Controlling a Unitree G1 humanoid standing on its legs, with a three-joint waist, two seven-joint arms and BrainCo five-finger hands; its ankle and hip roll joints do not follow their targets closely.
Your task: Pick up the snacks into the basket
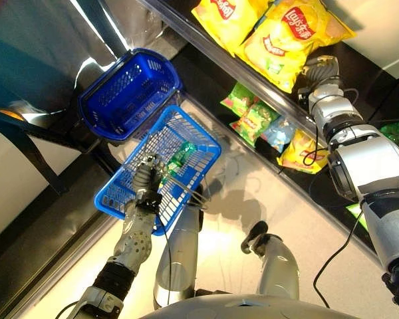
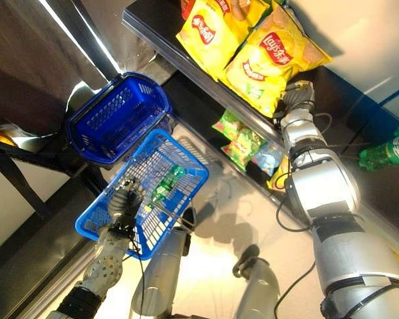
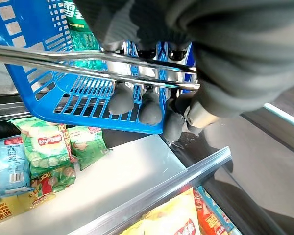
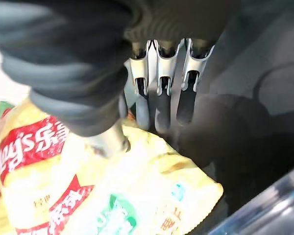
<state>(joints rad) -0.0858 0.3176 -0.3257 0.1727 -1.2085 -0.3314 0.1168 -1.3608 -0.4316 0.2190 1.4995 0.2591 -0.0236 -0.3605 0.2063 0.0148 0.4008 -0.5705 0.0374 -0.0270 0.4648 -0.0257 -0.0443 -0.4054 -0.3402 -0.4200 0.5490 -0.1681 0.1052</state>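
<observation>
L eye view: left hand (image 1: 143,178) grips the metal handle (image 1: 181,181) of a blue plastic mesh basket (image 1: 197,147), green plastic bottle (image 1: 181,155) inside, just past the fingers.
R eye view: right hand (image 2: 295,94) up at shelf (image 2: 161,34) by a yellow chip bag (image 2: 269,56).
L wrist: fingers (image 3: 121,99) curled round handle.
R wrist: fingers (image 4: 162,105) straight, relaxed, tips over the bag, thumb touching it.

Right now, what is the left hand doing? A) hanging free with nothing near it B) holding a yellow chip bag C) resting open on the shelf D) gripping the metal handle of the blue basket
D: in the left wrist view the left hand has its fingers curled round the metal handle of the blue basket, which already has a green plastic bottle inside.
</observation>
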